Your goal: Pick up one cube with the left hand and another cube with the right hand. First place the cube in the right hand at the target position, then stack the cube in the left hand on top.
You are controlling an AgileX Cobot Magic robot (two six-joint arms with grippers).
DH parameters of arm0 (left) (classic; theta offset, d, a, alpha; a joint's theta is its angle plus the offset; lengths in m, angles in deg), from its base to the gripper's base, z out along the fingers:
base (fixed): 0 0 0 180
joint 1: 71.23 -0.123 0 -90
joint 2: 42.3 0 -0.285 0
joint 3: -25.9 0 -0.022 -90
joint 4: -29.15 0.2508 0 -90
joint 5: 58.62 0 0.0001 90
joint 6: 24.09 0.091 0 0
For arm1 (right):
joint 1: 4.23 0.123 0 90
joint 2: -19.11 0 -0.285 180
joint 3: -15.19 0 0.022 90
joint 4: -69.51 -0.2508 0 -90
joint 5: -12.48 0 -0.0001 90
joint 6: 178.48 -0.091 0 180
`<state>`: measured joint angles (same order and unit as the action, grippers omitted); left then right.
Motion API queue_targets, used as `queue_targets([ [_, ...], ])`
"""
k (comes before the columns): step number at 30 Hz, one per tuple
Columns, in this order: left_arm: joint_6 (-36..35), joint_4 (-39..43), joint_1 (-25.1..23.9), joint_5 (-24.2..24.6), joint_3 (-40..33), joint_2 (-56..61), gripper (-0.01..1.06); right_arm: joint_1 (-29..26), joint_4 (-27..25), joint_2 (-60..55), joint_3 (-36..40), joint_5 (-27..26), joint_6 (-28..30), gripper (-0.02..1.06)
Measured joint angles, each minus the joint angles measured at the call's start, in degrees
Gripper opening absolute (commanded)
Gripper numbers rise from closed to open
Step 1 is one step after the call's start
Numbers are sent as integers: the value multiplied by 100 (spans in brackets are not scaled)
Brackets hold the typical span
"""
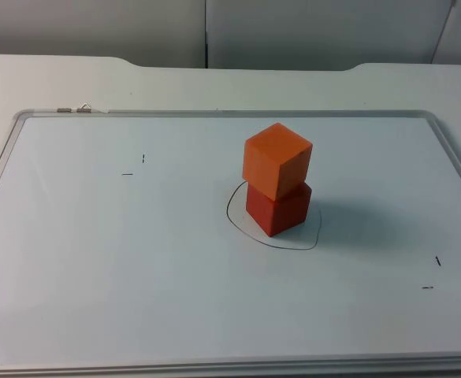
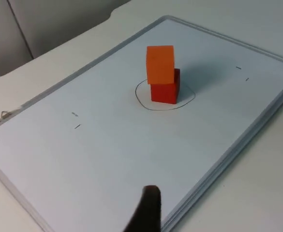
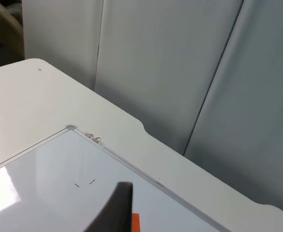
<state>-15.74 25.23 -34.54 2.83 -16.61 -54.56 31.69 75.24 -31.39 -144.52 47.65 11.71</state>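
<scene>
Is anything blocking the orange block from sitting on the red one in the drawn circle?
No. The orange cube already sits on the red cube, inside the drawn circle on the whiteboard. Nothing stands between them or near them.

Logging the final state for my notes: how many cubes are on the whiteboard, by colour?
Orange cube: 1, stacked on the red one
Red cube: 1, inside the drawn outline
Total: 2 cubes
</scene>
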Motion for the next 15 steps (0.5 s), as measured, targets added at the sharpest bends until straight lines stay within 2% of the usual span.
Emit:
queue_targets([
  [2, -94, 118, 0, 127, 0, 150, 97, 0, 0, 0, 0, 14, 0, 96],
  [3, -150, 215, 0, 231, 0, 280, 97, 0, 0, 0, 0, 27, 0, 96],
  [5, -318, 347, 0, 424, 0, 400, 104, 0, 0, 0, 0, 40, 11, 96],
  [9, -688, 484, 0, 643, -150, 425, 105, 0, 0, 0, 0, 49, 11, 96],
  [15, -952, 509, 0, 677, -273, 425, 105, 0, 0, 0, 0, 49, 11, 96],
])
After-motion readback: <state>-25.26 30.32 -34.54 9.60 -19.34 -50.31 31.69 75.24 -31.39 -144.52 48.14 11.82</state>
